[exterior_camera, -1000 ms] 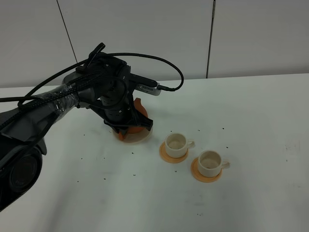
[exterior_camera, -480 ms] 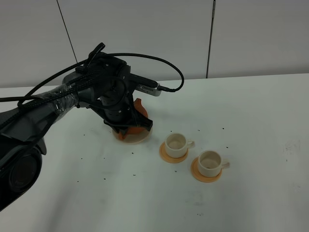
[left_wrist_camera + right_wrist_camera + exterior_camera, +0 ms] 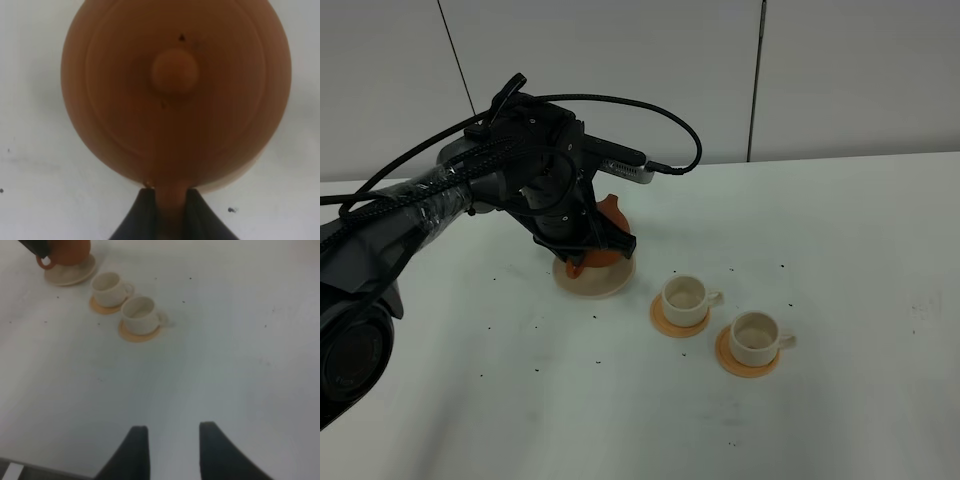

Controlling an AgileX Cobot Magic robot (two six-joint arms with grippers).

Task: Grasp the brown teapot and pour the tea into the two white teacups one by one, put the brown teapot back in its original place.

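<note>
No text, label, brand or number is legible anywhere.

My left arm [image 3: 450,195] and the teapot [image 3: 608,215] are hanging right over the saucer [image 3: 595,282], blocking it from above. The near cup [image 3: 684,296] and the far cup [image 3: 755,337] are crowding the saucer's right-front side. The table [image 3: 500,390] left of and in front of the saucer is lying open.
</note>
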